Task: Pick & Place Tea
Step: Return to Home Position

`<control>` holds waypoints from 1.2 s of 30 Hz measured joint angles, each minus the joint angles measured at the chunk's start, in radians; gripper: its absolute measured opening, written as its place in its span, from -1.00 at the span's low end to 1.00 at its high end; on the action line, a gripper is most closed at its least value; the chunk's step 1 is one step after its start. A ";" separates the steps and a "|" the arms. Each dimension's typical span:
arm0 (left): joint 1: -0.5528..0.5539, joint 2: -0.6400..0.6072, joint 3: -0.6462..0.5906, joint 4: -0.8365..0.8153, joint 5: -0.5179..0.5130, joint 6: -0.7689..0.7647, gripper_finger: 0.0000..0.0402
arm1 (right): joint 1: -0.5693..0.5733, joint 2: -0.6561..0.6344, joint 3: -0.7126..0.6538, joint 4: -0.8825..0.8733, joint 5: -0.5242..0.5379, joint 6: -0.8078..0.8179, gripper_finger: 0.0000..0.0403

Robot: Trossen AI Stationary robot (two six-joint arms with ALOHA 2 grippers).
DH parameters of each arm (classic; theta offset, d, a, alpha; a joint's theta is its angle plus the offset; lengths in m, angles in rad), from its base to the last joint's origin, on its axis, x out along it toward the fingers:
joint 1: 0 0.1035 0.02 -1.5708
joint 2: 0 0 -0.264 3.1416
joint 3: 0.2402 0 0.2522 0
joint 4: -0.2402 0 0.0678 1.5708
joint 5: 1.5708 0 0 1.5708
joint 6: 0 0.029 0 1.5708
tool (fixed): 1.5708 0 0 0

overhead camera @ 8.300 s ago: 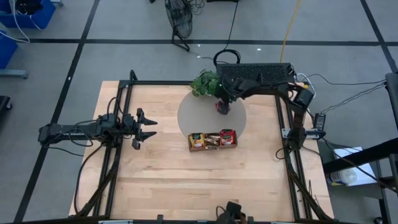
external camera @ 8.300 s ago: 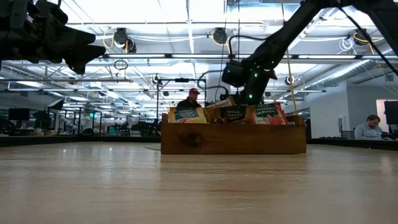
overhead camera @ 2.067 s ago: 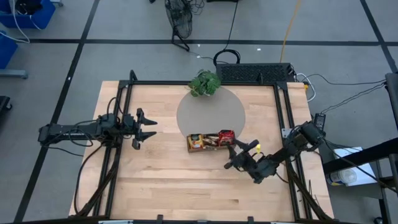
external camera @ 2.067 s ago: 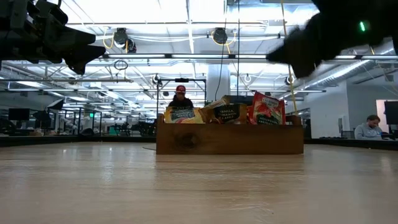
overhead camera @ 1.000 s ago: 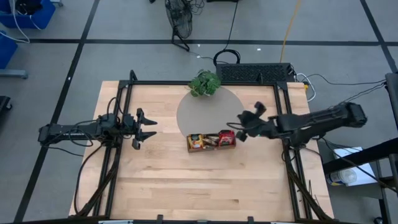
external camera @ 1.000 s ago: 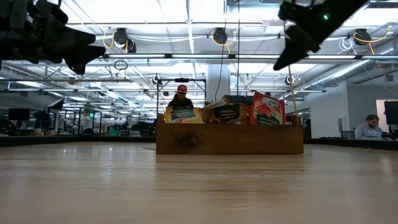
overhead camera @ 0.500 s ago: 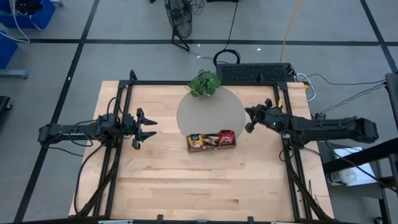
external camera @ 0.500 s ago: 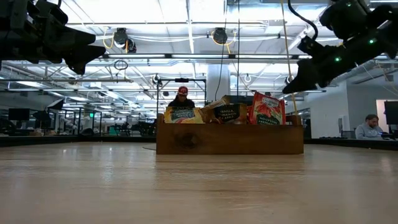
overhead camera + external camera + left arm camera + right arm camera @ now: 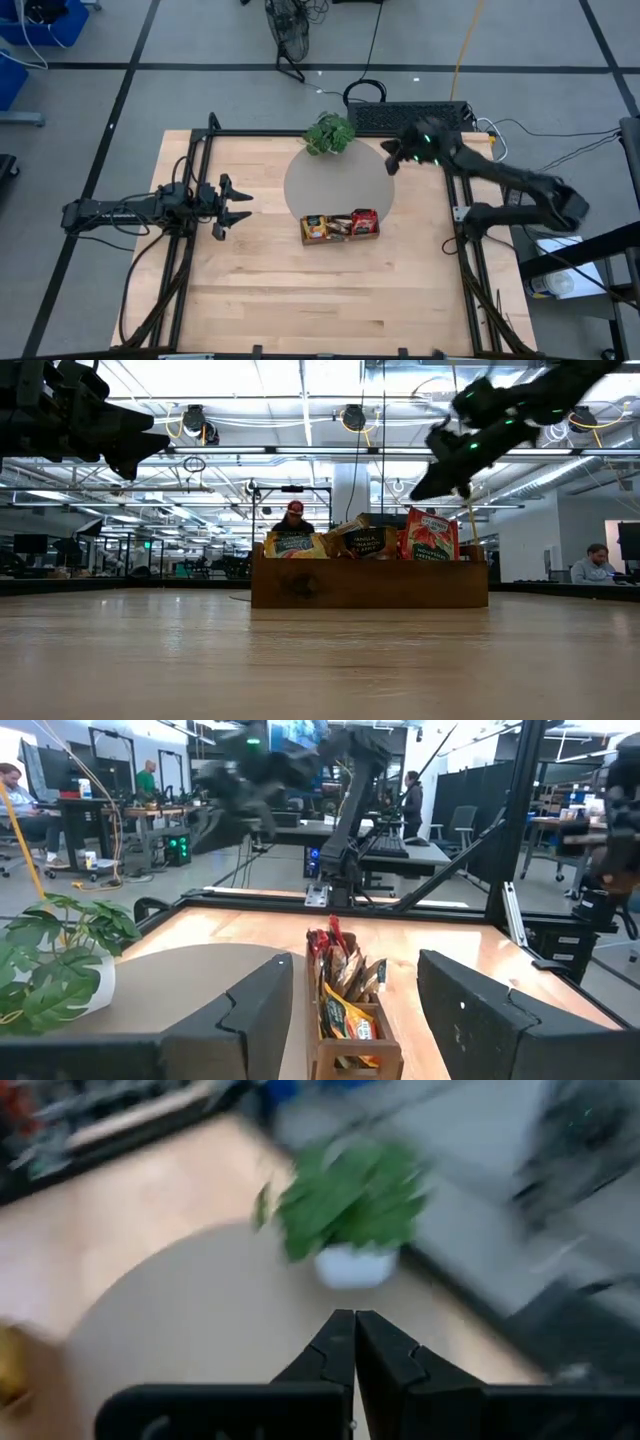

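The tea packets (image 9: 342, 225) stand on edge in a small wooden tray (image 9: 368, 585), red ones at its right end (image 9: 429, 537) and yellow ones at its left (image 9: 293, 544). The tray rests on the near rim of a round grey mat (image 9: 335, 175). My right gripper (image 9: 389, 160) hangs shut and empty above the mat's far right rim, well above the tray in the low view (image 9: 428, 486). In its wrist view the shut fingertips (image 9: 353, 1320) point at the potted plant (image 9: 350, 1205). My left gripper (image 9: 240, 205) waits open at the table's left, facing the tray (image 9: 350, 1020).
A leafy potted plant (image 9: 329, 133) stands at the mat's far edge, close to my right gripper. A black frame (image 9: 300, 134) borders the table. Bare wood lies near of the tray (image 9: 330, 290). People sit in the room beyond the table (image 9: 292, 515).
My right arm has swung from beside the tray's right end toward the table's far edge. Its gripper now hangs over the mat's far right rim near the plant. The wrist has rolled on the way and the fingers have closed. The tray and packets have not moved.
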 joint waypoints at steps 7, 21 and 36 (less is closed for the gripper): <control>0.000 0.000 0.000 0.000 0.000 0.000 0.07 | -0.042 0.380 0.335 -0.350 -0.294 -0.029 -1.00; 0.000 0.000 0.000 0.000 0.000 0.000 0.07 | 0.085 0.606 0.490 -0.608 -0.396 -0.186 -1.00; 0.000 0.000 0.000 0.000 0.000 0.000 0.07 | 0.166 0.168 -0.070 -0.057 -0.177 -0.126 -1.00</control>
